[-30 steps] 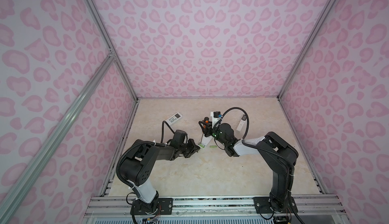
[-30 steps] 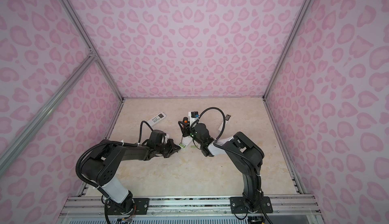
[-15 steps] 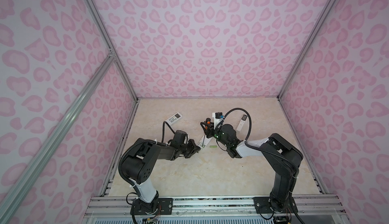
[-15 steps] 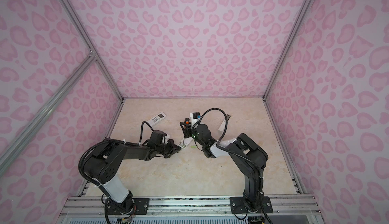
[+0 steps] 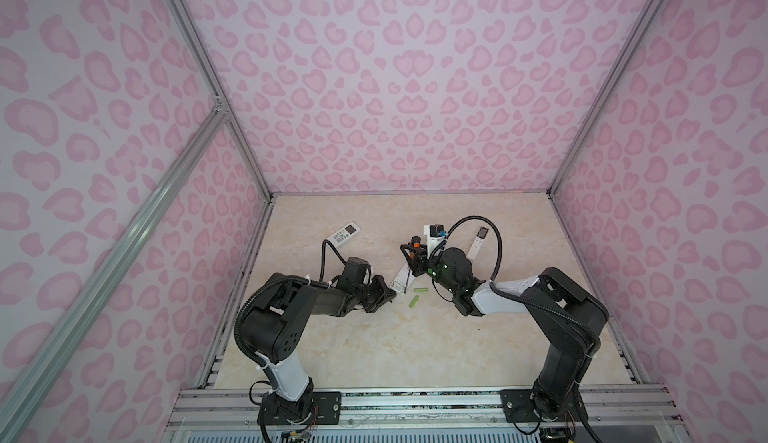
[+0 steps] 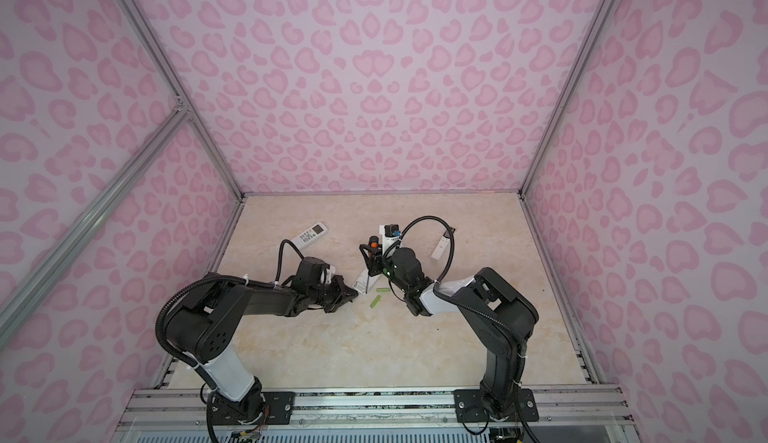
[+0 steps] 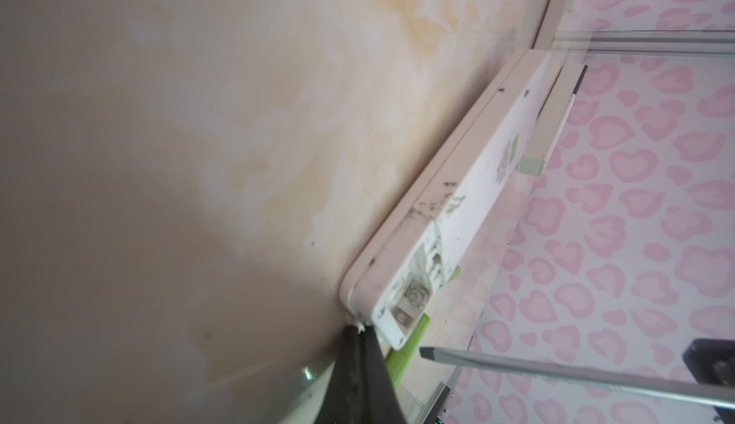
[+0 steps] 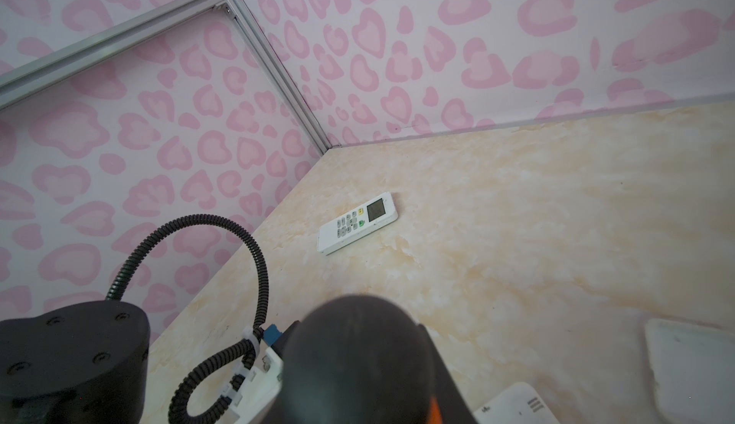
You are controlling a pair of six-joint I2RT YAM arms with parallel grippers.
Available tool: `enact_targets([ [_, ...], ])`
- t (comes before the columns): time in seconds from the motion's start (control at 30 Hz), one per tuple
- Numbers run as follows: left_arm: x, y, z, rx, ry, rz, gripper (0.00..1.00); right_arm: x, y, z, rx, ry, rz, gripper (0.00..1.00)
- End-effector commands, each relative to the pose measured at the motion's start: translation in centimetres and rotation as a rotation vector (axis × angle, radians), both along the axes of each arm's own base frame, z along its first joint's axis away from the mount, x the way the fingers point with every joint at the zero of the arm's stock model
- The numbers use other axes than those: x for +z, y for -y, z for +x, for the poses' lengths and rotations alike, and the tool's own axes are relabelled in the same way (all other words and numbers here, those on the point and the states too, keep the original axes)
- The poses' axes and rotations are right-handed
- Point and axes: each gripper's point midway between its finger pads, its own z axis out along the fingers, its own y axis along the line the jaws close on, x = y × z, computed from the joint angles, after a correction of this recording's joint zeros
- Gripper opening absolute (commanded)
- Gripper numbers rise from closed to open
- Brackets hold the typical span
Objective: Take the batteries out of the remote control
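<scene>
The long white plastic remote point(image 5: 400, 279) lay back-up on the beige marbled tabletop point(image 5: 374, 345), approx. mid-table btwn the two arms. Its battery compt was open at the near end, w/ metal contacts showing in the left wrist view point(image 7: 413, 294).

Two lime-green cylindrical batteries were out of it, loose on the tabletop just beside that open end. One point(image 5: 422, 290) was nearer the right arm, the other point(image 5: 414, 302) a bit closer to the front edge. Both showed in both top views point(image 6: 381, 290) point(image 6: 375, 302), apart from each other and not touching the remote.

The left gripper point(image 5: 384, 293) sat low at the remote's near corner. Its black fingers point(image 7: 358, 370) were pressed together w/ nothing btwn them, tips touching that corner.

The right gripper point(image 5: 411, 256) hung over the remote's far half, fingers clamped on the orange-handled screwdriver point(image 5: 414, 244). The grey shaft point(image 7: 557, 370) ran down toward the open compt. Its flat tip was in the air just beside the end of the remote, close to a battery point(image 7: 407, 348).

A wider white remote w/ a display and keypad point(image 8: 358, 223) lay well apart near the left wall. A slim white remote point(image 5: 478, 242) lay behind the right arm's cable.
</scene>
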Motion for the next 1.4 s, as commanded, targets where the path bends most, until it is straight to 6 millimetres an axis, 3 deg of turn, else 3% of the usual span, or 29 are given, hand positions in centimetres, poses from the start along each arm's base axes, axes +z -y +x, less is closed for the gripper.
enact_targets([
  [0.0,0.4,0.0,0.5,0.001,0.028,0.01,0.04,0.9,0.3,-0.2,-0.006,0.024,-0.003,0.0],
  [0.17,1.2,0.1,0.7,-0.007,0.048,0.007,0.05,0.9,1.9,-1.5,-0.021,-0.035,-0.058,0.0],
  [0.43,2.9,0.6,1.0,-0.036,0.09,-0.012,0.1,-2.7,6.2,-5.9,-0.087,-0.185,-0.22,0.0],
  [0.7,5.1,0.6,1.0,-0.055,0.15,-0.017,0.16,-3.0,4.7,-5.3,-0.09,-0.177,-0.207,0.0],
  [1.1,6.8,-2.8,-1.1,-0.04,0.198,0.092,0.19,-4.1,4.2,-3.8,-0.118,-0.16,-0.27,0.0],
  [1.37,8.9,-5.5,-0.6,-0.031,0.253,0.172,0.25,-2.1,4.3,-4.3,-0.105,-0.146,-0.255,0.0],
])
